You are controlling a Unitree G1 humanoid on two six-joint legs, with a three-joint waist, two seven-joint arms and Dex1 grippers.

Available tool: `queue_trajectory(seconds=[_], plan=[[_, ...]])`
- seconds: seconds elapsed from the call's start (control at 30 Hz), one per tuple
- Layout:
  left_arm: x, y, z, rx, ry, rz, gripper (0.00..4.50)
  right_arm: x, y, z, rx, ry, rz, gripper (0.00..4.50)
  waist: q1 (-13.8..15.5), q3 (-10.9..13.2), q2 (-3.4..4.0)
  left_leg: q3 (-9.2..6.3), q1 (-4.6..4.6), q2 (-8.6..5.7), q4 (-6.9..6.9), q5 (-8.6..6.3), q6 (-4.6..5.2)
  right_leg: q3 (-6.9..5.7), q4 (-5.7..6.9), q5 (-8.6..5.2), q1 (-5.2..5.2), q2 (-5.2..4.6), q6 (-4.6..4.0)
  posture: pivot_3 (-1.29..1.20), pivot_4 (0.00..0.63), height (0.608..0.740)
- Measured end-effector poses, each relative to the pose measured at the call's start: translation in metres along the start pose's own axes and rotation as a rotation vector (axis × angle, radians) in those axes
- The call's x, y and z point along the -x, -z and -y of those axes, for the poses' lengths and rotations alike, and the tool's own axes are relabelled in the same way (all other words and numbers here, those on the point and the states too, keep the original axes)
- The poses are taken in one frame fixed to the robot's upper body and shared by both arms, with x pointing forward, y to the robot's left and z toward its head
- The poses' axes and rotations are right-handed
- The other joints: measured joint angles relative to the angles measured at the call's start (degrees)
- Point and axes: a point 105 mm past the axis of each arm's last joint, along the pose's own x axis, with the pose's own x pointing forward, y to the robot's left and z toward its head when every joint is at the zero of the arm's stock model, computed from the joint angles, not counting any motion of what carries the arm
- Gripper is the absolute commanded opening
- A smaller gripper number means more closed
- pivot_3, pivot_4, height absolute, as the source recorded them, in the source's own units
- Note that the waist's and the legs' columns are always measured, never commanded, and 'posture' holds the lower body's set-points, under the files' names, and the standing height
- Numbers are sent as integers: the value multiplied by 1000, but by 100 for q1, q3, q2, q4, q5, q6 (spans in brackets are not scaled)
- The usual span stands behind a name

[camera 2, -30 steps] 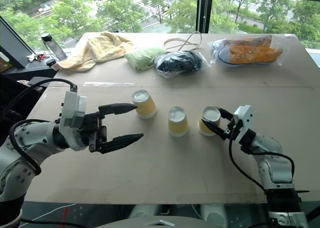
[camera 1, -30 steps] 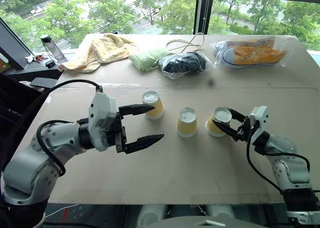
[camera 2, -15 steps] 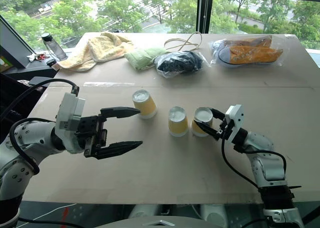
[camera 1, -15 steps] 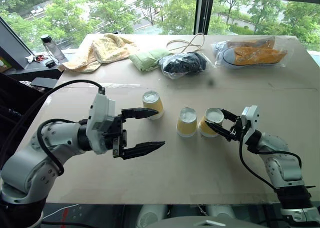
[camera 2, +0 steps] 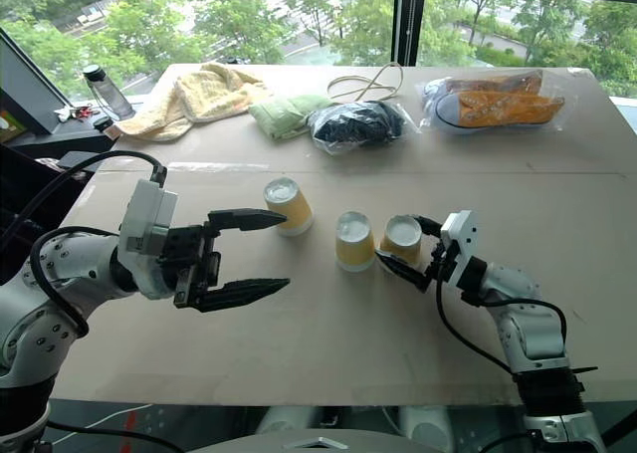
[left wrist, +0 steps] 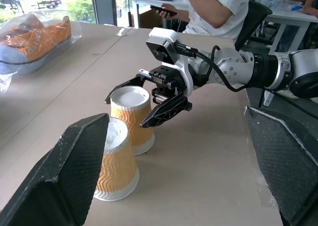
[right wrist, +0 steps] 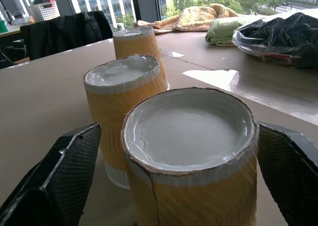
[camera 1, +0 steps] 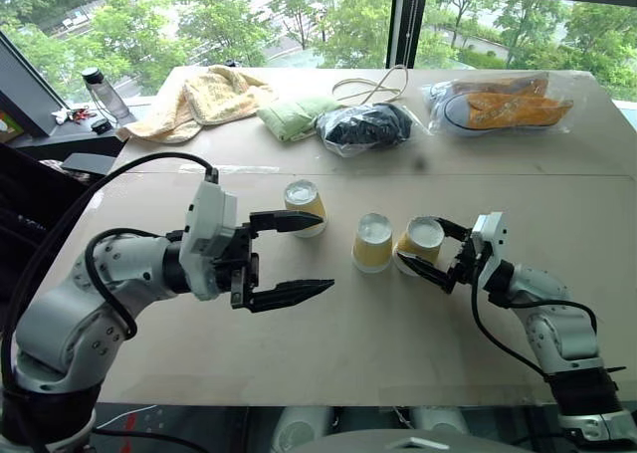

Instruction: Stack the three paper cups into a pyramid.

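Between the spread fingers of the right gripper (camera 1: 430, 258) stood 1 of the 3 paper cups (camera 1: 419, 245), upside down with its white bottom up and its long axis leaning slightly toward the middle cup (camera 1: 372, 243), which it touched or nearly touched. The jaws stood apart on either side of its wall without clearly pressing it, so the cup looked released, not pinched. The left gripper (camera 1: 293, 257) hung wide open above the table (camera 1: 328, 353), empty, its upper finger just beside the third cup (camera 1: 305, 207), which stood apart from the other 2, also inverted and near upright.

The step in hand looked like setting the base pair. To do it well, the right gripper should back straight out along its own pointing line, so neither finger drags the leaning cup; the cup must settle flat on its rim, flush beside its neighbour, giving 2 level bottoms for the third.
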Motion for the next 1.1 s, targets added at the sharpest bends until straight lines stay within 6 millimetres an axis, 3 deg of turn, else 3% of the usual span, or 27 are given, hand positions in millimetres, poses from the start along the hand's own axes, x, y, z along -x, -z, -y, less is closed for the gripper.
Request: queue_trajectory(seconds=[0.27,0.43,0.53,0.63,0.73,0.9,1.1], plan=[[13,9,1,54,-106,35,4500,29,-22,7,65,23,26,4476,6,6,4,0,-7,1,-5,-1,1,0,-7,1,-6,-3,2,0,150,740],[21,18,5,106,-251,142,4500,53,-42,-6,77,-63,42,4476,13,9,6,0,-11,2,-5,-2,3,-1,-15,-1,-5,-8,-2,0,150,740],[25,23,-11,49,-426,209,4500,60,-57,-15,85,-143,57,4476,26,9,2,-1,-5,2,1,-1,3,-2,-15,-3,6,-8,-5,0,150,740],[25,47,-31,56,-601,154,4500,63,-64,-18,90,-172,81,4476,43,7,-3,0,-1,2,4,-1,3,-2,-14,-1,10,-6,-5,0,150,740],[18,65,-46,53,-691,88,4500,62,-65,-19,94,-185,84,4476,54,8,-4,0,-6,0,5,-1,3,-3,-15,6,7,-6,5,0,150,740],[8,73,-78,-16,-850,83,4500,56,-72,-22,112,-188,98,4476,90,10,-9,0,-13,0,0,-2,3,-4,-18,11,-1,-3,14,0,150,740],[-2,83,-99,-39,-898,63,4500,50,-76,-25,111,-183,103,4476,128,10,-10,-1,-28,0,5,-2,3,-5,-18,12,-12,-3,15,0,150,740]])
